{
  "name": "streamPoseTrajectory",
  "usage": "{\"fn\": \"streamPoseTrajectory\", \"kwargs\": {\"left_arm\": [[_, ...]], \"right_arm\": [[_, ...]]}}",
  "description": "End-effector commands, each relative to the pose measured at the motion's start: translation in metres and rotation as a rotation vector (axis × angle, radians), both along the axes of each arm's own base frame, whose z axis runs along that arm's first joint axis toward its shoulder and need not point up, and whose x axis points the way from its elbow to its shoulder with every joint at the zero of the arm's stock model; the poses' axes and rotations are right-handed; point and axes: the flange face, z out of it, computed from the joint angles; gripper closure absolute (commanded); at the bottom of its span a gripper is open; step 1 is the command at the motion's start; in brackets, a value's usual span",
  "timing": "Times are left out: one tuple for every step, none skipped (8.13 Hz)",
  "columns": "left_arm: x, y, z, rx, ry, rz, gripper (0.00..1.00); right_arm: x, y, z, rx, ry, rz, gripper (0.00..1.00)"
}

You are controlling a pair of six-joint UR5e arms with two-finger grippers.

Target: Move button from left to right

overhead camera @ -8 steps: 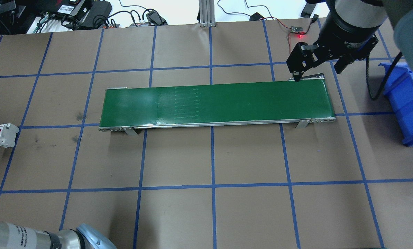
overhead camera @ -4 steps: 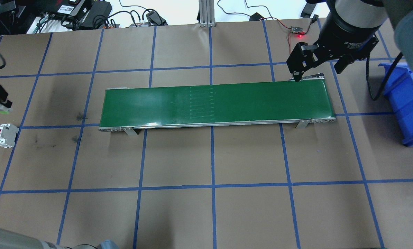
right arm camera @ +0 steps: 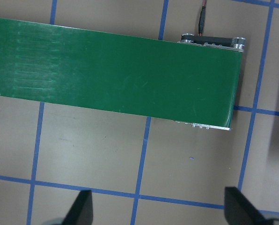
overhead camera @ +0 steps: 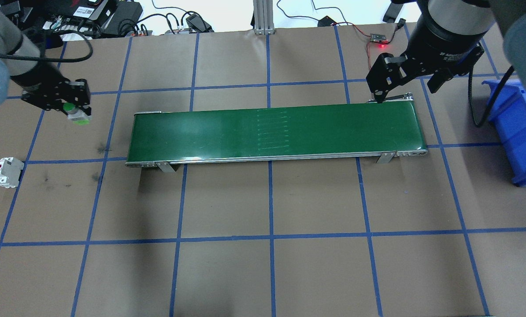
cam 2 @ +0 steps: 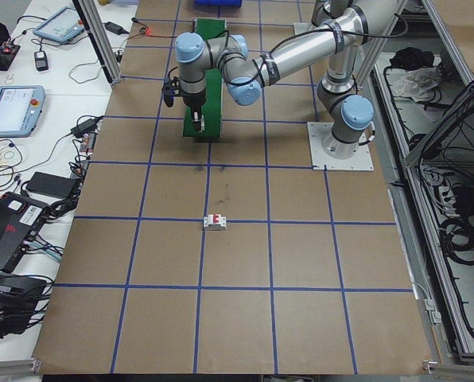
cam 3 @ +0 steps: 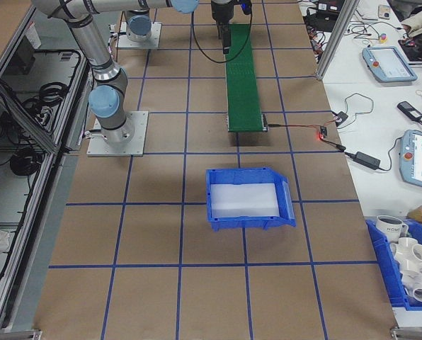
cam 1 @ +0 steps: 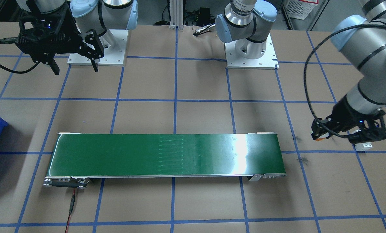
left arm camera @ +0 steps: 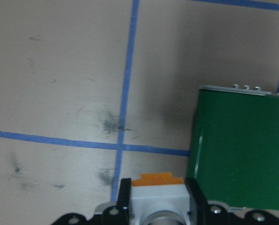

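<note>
Left gripper carries the button above the table, just off the conveyor's left end.

My left gripper pinches the button between its fingers — green cap showing overhead, orange-red part and white body at the bottom of the left wrist view, the conveyor belt just beside. A white circuit breaker with red levers sits on the brown paper table, well apart from the belt. My right gripper hangs spread over the belt's far end; the blue bin stands beyond it. Nothing lies on the belt. Lettering on the right wrist is too small to read.
</note>
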Motion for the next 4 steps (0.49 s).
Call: {"fn": "streamPoseTrajectory", "kwargs": {"left_arm": [[-0.083, -0.003, -0.035, -0.043, 0.023, 0.042, 1.00], [-0.091, -0.002, -0.052, -0.031, 0.069, 0.033, 1.00], [-0.094, -0.005, -0.078, 0.004, 0.081, -0.003, 1.00], [-0.099, -0.008, -0.085, 0.009, 0.078, -0.105, 1.00]], "right_arm": [[0.000, 0.000, 0.002, -0.005, 0.004, -0.006, 0.00], [0.000, 0.001, 0.003, -0.005, 0.007, -0.007, 0.00], [0.002, 0.001, 0.001, -0.002, -0.009, -0.005, 0.00], [0.002, 0.000, 0.001, -0.002, -0.010, 0.001, 0.00]]}}
